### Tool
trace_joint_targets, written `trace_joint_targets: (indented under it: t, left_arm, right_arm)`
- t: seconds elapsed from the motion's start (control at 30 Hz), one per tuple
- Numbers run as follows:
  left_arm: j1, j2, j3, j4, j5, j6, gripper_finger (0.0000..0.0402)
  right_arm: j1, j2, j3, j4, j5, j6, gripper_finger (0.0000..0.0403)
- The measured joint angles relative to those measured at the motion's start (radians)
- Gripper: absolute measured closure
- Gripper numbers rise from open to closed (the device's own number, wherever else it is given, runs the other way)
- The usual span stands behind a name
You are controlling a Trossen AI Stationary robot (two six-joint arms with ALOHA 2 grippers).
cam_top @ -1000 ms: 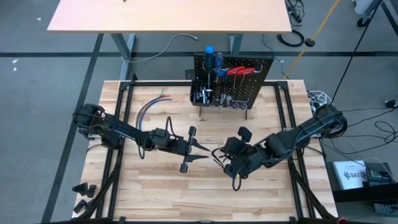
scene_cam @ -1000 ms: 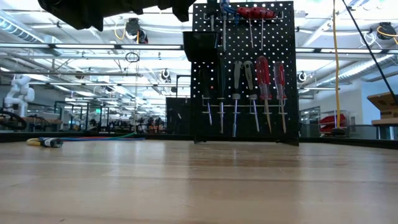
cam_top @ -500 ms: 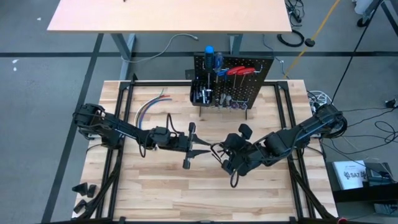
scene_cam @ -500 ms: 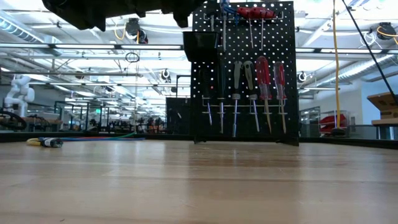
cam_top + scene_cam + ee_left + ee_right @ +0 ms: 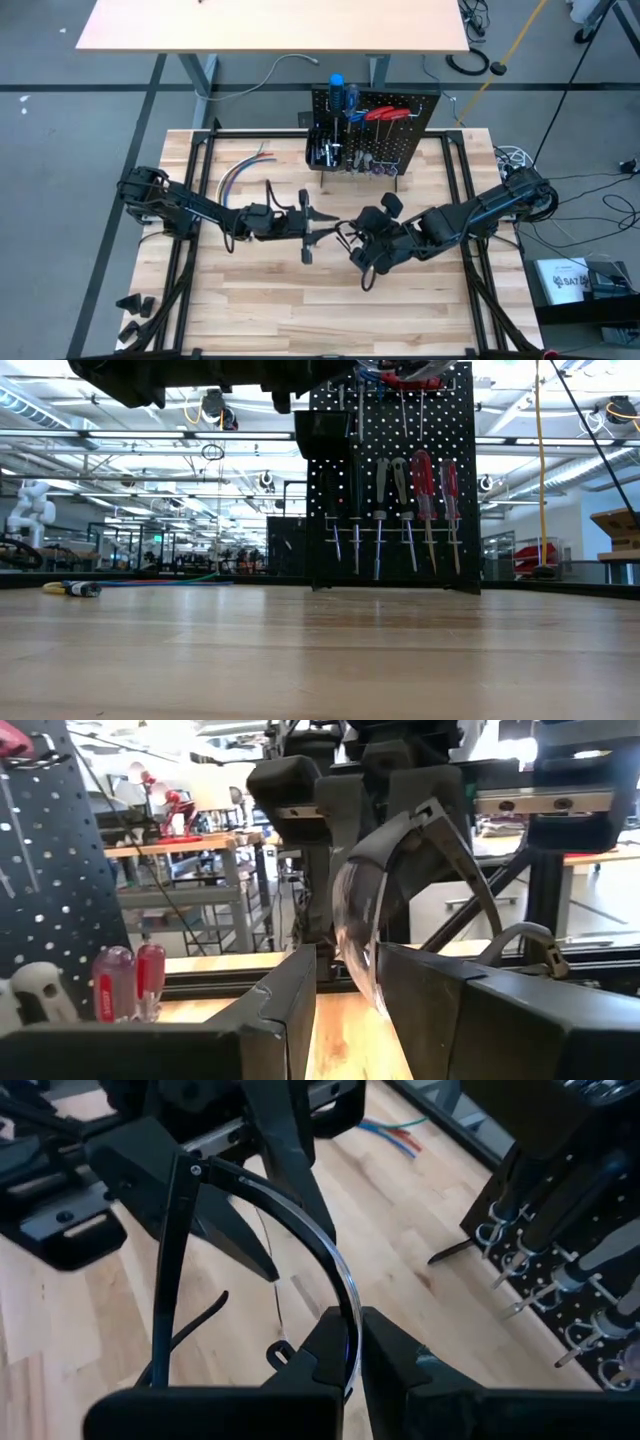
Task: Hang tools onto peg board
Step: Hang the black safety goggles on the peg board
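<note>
Black glasses (image 5: 300, 1250), two grippers

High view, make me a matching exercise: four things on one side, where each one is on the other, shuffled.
1 glasses
2 peg board
3 coloured wires
4 red screwdrivers

A hanging on the board
B lying flat, left of the board
C gripped by right gripper
D upright at the far edge

Pairs: 1-C, 2-D, 3-B, 4-A

Even, bright overhead light; soft shadows; backlit glare behind the peg board (image 5: 390, 480); near foreground blurred.
</note>
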Motion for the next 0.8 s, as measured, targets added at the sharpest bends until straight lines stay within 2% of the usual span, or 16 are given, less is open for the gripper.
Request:
trace_joint_targets:
  t: [0.23,0.3,0.43,0.63,0.8]
  left_arm:
    - [0.000,0.000,0.000,0.030,-0.043,-0.001,0.0294]
    - [0.000,0.000,0.000,0.035,-0.047,-0.001,0.0315]
    - [0.000,0.000,0.000,0.026,-0.061,-0.004,0.0381]
    - [-0.001,0.000,0.002,0.013,-0.065,0.001,0.0394]
    - [-0.002,0.000,0.002,-0.015,-0.130,0.011,0.0396]
  right_arm:
    - [-0.012,0.000,0.000,0.036,0.033,-0.027,0.0396]
    - [-0.015,0.000,0.000,0.043,0.032,-0.036,0.0396]
    - [-0.018,0.000,0.000,0.041,0.025,-0.048,0.0391]
    - [-0.018,0.001,0.000,0.033,-0.002,-0.098,0.0341]
    - [-0.018,-0.012,0.057,-0.052,-0.001,-0.125,0.0291]
